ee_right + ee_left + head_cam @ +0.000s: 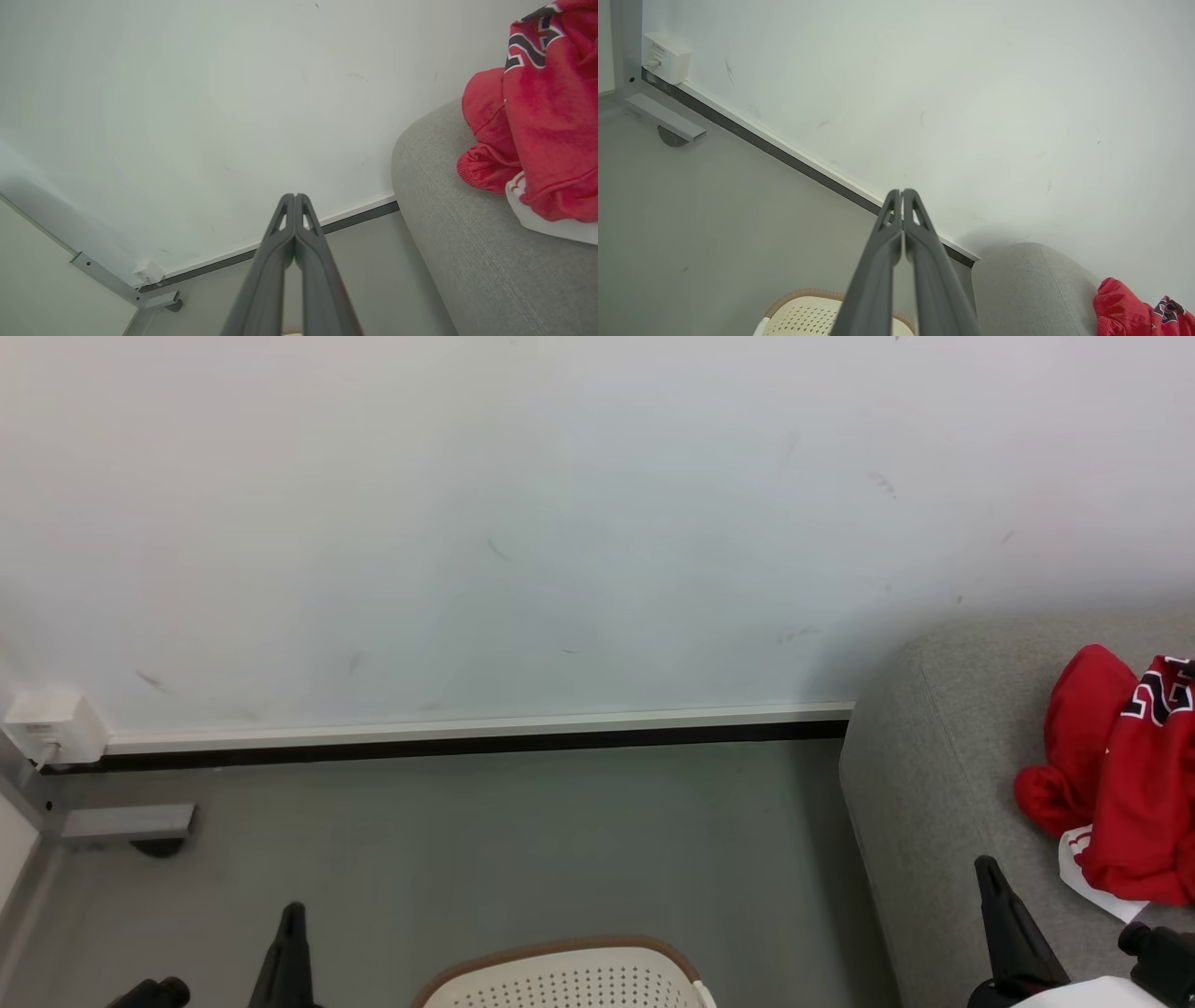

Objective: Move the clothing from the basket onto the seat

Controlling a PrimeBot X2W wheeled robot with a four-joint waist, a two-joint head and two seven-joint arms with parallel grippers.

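The clothing (1120,784) is lying heaped on the seat (924,784), so the transfer is looking finished or nearly so. Next, the basket (560,945), on the floor (467,840) nearby, is needing a check for leftovers. The left gripper (902,193) and right gripper (295,198) are hanging, jaws pressed together, gripping nothing.

Red clothing (1120,784), grey seat (934,784)
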